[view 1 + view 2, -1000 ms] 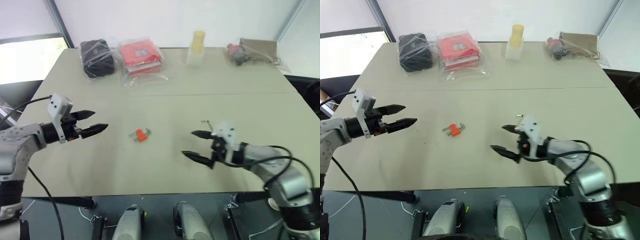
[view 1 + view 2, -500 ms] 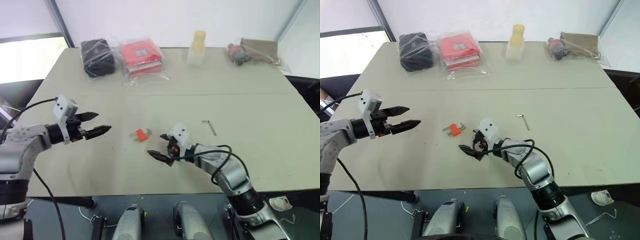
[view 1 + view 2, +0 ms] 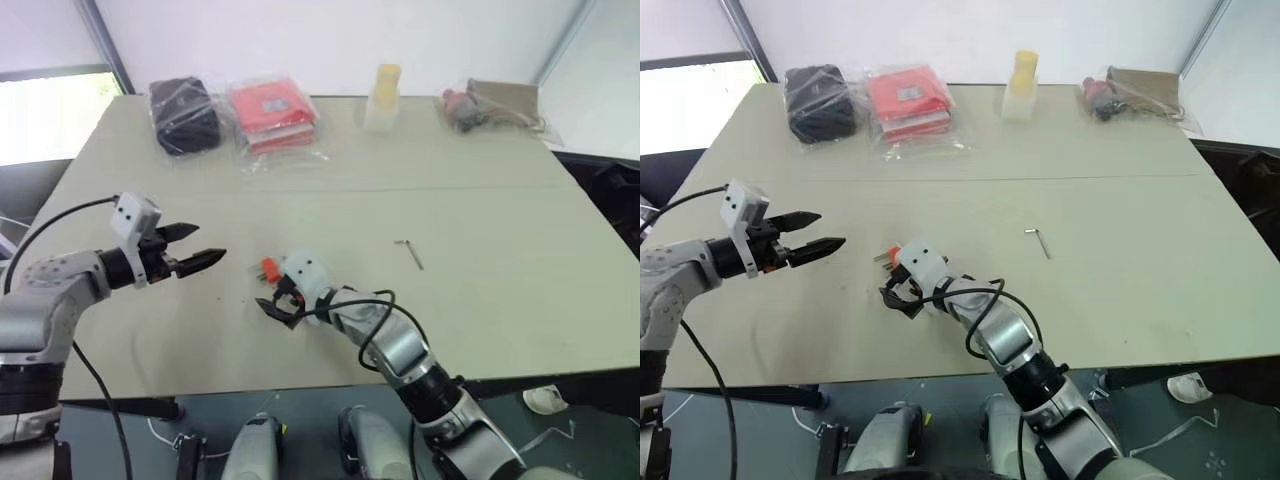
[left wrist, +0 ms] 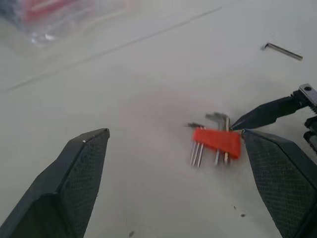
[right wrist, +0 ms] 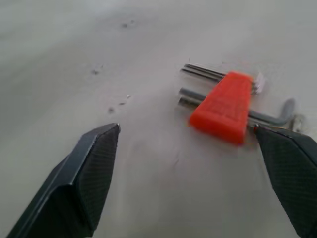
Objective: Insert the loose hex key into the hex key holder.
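We see a pale worktop (image 3: 1120, 300) with our two tools over its near half. Our left tool (image 3: 822, 244) hangs above the left side, its two black fingers spread apart and pointing toward the middle. Our right tool (image 3: 892, 290) reaches across to the left, fingers parted, right at the hex key holder (image 3: 896, 257), whose orange-red block peeks out just behind it. The loose hex key (image 3: 1038, 241) lies bare on the worktop well to the right. Along the far edge sit a black wrapped bundle (image 3: 819, 101), a red wrapped packet (image 3: 905, 103), a yellow-capped bottle (image 3: 1019, 85) and a brown bagged item (image 3: 1135, 93).
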Robot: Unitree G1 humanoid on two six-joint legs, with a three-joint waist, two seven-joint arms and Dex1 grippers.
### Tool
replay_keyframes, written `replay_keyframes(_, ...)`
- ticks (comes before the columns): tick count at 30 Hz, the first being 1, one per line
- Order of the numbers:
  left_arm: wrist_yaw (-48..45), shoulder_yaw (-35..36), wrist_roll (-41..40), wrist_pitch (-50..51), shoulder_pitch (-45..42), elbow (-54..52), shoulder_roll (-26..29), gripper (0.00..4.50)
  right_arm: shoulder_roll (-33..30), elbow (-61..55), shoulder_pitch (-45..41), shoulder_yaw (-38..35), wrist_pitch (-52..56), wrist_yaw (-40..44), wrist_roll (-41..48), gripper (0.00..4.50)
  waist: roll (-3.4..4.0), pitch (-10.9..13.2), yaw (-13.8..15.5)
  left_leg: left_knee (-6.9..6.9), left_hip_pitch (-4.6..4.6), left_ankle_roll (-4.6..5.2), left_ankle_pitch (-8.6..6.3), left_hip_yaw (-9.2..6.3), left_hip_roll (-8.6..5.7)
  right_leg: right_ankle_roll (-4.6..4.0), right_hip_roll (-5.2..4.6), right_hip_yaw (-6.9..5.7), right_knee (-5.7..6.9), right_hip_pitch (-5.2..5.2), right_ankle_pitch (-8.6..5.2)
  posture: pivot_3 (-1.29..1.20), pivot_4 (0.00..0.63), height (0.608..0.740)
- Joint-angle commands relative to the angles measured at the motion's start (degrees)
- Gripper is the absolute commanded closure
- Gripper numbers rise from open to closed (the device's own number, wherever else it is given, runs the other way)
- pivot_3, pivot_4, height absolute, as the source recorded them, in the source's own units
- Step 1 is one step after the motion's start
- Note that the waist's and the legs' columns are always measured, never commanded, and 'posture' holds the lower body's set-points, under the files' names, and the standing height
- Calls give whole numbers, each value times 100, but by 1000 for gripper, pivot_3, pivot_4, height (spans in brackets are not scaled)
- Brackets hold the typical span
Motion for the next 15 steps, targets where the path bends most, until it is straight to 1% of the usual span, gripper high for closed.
replay_keyframes(1, 39, 127, 43, -123, -2, -84, 21, 43, 58, 215, 0, -93, -91, -93, -131, 0, -5, -3, 4, 1, 0, 5, -3, 7, 1, 1, 0, 6, 12, -8, -2, 0, 150, 740)
replay_keyframes(6, 72, 155, 53, -183, 32, -71, -33, 43, 71, 419, -20, -181, -255, -57, -179, 0, -4, -3, 18, 2, 17, 29, -17, 15, 8, -40, 5, 12, 62, -23, -44, 0, 150, 740)
replay_keyframes(15, 113, 184, 73, -285, 72, -8, -100, 43, 170, 1111, -346, -247, -669, -19, -306, 0, -4, -3, 12, 2, 19, 33, -19, 15, 11, -36, 10, 12, 70, -27, -41, 0, 150, 740)
